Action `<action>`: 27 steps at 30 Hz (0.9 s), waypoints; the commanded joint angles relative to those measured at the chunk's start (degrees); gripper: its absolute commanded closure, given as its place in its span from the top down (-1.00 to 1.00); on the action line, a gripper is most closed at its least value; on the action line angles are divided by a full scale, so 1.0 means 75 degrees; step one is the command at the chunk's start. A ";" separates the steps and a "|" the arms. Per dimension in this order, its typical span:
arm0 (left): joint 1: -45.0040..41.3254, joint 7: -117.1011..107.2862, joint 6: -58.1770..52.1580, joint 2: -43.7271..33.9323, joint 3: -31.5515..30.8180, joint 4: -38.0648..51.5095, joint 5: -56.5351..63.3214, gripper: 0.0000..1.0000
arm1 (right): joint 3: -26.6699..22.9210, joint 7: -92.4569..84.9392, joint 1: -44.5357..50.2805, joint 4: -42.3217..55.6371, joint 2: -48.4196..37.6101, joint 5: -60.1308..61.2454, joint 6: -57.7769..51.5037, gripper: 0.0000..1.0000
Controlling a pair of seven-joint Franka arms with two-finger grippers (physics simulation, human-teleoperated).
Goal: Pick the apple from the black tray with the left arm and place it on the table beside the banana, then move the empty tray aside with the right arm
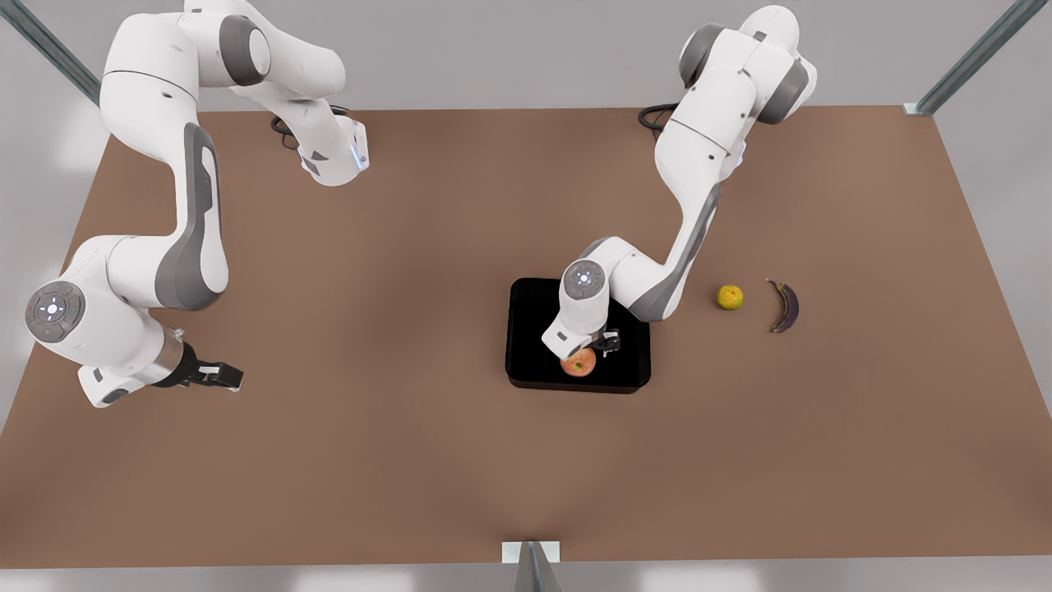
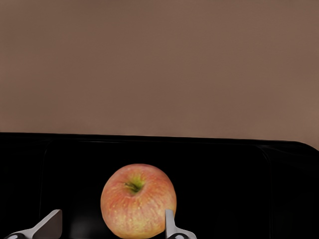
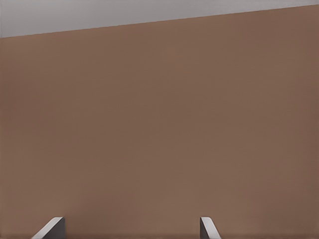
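Observation:
A red-yellow apple (image 1: 579,363) (image 2: 138,199) lies in the black tray (image 1: 534,316) (image 2: 229,189), near the tray's front edge. My left gripper (image 1: 593,351) (image 2: 109,226), on the arm at the front view's right, is lowered over it and open. The apple sits between the fingers, closer to one finger (image 2: 169,224) than the other. A dark banana (image 1: 785,306) lies on the table to the front view's right of the tray. My right gripper (image 1: 220,376) (image 3: 129,228), on the arm at the front view's left, waits open high over bare table.
A small yellow fruit (image 1: 730,297) rests on the brown table (image 1: 370,460) between the tray and the banana. Metal frame posts stand at the far corners and at the near edge (image 1: 531,563).

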 commanded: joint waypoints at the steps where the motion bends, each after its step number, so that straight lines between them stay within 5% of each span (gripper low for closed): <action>1: -0.0005 -0.0755 0.0337 0.0025 -0.0026 -0.0004 -0.0023 1.00 | -0.0001 0.0005 0.0000 0.0004 -0.0010 0.0006 -0.0004 1.00; 27: -0.0075 -0.0942 0.1251 0.0329 -0.0003 -0.0637 0.0317 1.00 | -0.0001 -0.0007 0.0000 0.0004 0.0002 0.0006 -0.0004 1.00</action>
